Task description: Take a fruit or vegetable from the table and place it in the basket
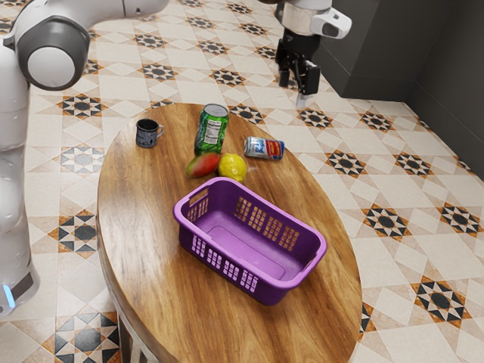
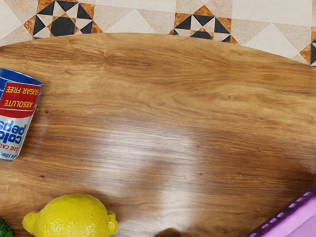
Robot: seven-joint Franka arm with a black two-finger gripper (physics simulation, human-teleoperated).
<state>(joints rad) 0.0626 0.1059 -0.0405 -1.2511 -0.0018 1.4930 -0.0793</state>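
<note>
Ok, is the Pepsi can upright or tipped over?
Tipped over: the can lies on its side on the table.

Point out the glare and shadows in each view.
Wrist view: broad pale glare on the table, a soft dark shadow crossing its lower part, shading beside the lemon. Exterior view: the purple basket has a bright rim and a darker inside.

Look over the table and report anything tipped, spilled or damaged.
The red, white and blue can lies on its side, which looks odd because the green can stands upright. I see no spill around it and no obvious damage.
</note>
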